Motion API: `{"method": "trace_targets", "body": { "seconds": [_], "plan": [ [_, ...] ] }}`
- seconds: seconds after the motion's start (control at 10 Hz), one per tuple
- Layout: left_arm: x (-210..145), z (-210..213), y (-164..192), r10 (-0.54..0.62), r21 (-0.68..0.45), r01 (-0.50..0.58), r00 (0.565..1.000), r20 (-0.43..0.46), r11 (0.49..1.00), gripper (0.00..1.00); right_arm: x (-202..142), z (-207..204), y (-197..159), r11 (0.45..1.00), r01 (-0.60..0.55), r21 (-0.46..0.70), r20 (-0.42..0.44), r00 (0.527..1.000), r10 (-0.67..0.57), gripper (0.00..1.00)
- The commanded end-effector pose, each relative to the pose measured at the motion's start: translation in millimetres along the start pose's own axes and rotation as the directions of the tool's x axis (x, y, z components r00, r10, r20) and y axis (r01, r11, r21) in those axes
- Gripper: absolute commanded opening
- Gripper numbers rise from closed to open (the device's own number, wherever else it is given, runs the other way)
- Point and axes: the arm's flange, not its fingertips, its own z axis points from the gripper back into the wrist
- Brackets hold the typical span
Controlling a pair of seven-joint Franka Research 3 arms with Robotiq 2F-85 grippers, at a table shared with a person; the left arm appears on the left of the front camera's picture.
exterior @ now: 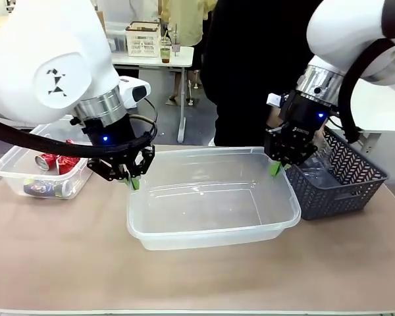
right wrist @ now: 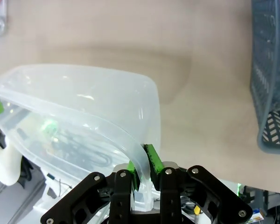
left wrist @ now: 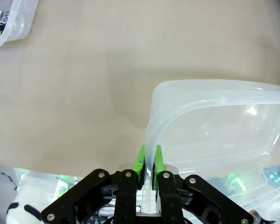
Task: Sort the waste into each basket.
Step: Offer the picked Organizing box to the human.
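A large clear basket [exterior: 210, 238] hangs empty over the middle of the table, held at its two far corners. My left gripper [exterior: 133, 179] is shut on its rim at the far-left corner; in the left wrist view the green pads [left wrist: 141, 161] pinch the clear wall [left wrist: 214, 116]. At the far-right corner my right gripper [exterior: 274, 168] is shut on the rim, and its pads [right wrist: 152, 158] clamp the curved edge [right wrist: 84, 93]. A second clear basket [exterior: 13, 172] at the left holds crushed red cans [exterior: 59, 163] and a silver one [exterior: 43, 189]. The middle basket does not touch the table.
A dark lattice basket [exterior: 345, 181] sits at the right, close against the middle tub, with clear plastic bottles [exterior: 316, 172] inside. A person in dark clothing [exterior: 250, 66] stands at the far side. Bare tan tabletop [exterior: 197, 283] runs along the near edge.
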Motion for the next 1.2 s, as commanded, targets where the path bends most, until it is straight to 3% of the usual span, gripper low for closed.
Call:
{"method": "trace_targets", "body": {
  "seconds": [0.0,1.1],
  "plan": [
    [-2.4,-2.6,0.4,0.018,0.007,-0.018,1.000,0.001,1.000,0.00,-3.9,2.9,3.6,1.000,-0.007,0.014,0.009,1.000,0.007,0.00],
    [-2.4,-2.6,0.4,0.018,0.007,-0.018,1.000,0.001,1.000,0.00,-3.9,2.9,3.6,1.000,-0.007,0.014,0.009,1.000,0.007,0.00]
  ]
}}
